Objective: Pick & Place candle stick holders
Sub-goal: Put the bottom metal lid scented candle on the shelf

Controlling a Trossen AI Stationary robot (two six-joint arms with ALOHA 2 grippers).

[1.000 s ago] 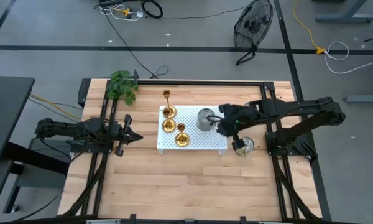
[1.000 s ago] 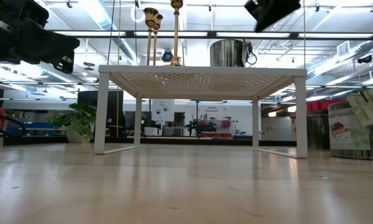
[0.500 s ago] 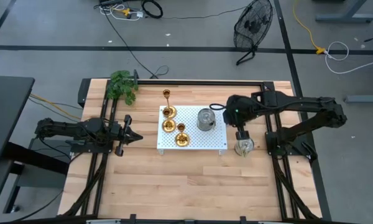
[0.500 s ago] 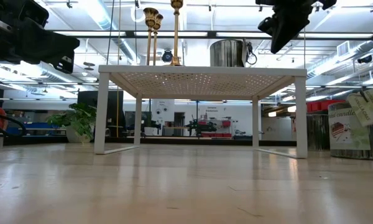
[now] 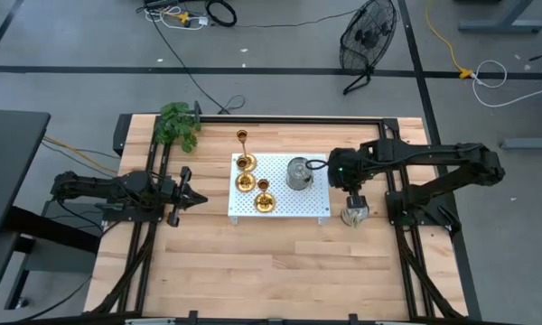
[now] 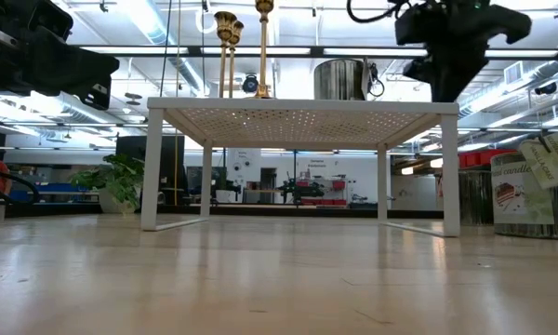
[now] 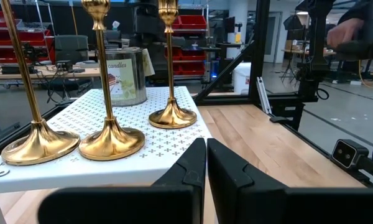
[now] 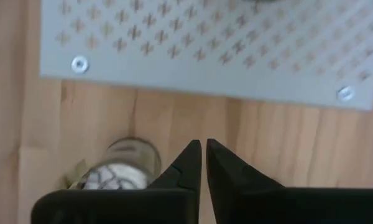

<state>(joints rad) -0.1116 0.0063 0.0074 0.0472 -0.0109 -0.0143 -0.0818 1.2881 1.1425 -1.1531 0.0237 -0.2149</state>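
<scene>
Three gold candle stick holders with slim stems stand by their round bases on the left part of a white perforated stand (image 5: 294,206): one (image 5: 245,162), a second (image 5: 245,181), a third (image 5: 264,202). The left wrist view shows them too (image 7: 105,140). My left gripper (image 5: 199,197) is shut, level, left of the stand and pointing at it (image 7: 206,149). My right gripper (image 5: 351,195) is starting to open and points down just past the stand's right edge, above bare wood (image 8: 203,146). It holds nothing.
A silver tin (image 5: 298,171) stands on the stand's right part. A labelled candle tin (image 5: 354,215) stands on the table beside my right gripper (image 8: 121,169). A green plant (image 5: 179,125) sits at the far left. The near half of the wooden table is bare.
My right gripper has gone from over the stand beside the silver tin toward the table's right edge. It has also come down and tipped to point more steeply downward. The holders and tins have not moved.
</scene>
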